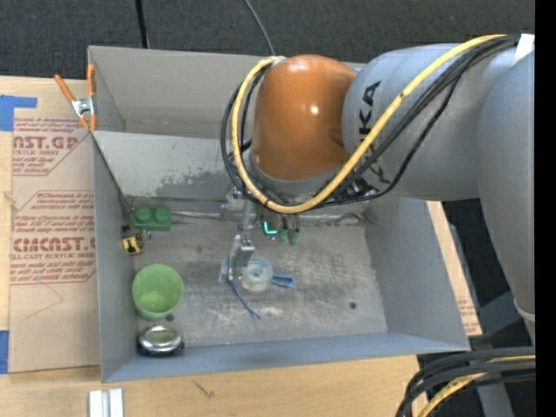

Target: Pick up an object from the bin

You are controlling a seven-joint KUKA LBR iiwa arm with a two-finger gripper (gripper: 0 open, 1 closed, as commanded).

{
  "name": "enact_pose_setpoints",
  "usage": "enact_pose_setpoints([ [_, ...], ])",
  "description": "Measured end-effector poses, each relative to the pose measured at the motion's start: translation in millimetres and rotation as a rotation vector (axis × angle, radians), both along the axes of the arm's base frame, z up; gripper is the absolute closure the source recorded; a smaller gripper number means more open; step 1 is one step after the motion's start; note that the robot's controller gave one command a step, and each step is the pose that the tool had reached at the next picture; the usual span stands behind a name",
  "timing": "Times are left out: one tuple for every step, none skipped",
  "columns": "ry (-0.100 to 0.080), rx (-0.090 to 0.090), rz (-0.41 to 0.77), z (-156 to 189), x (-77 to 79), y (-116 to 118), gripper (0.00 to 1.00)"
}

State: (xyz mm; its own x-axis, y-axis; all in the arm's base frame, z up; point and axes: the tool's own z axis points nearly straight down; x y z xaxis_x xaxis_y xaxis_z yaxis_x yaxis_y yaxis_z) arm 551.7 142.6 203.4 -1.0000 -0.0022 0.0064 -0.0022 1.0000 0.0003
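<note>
Blue-flecked clear round piece point(257, 275) in the middle of the bin point(109, 276) sits right against the tool point(240, 269), I can't tell if the tool's apart or together, and I'd worry it's low and slick, so an off-centre pinch squirts it sideways.

A dark floor point(391, 7) lies along the top. A thin black pole point(135, 7) stands there. A pale wooden tabletop point(261, 387) runs along the bottom.
</note>
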Motion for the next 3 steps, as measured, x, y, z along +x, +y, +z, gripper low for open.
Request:
enact_pose_setpoints([
  [-0.003, 0.000, 0.371, -114, 23.9, -84, 0.00],
  [-0.007, 0.003, 0.373, -111, 24.7, -81, 1.00],
  [-0.018, 0.000, 0.436, 17, 39.2, -95, 1.00],
])
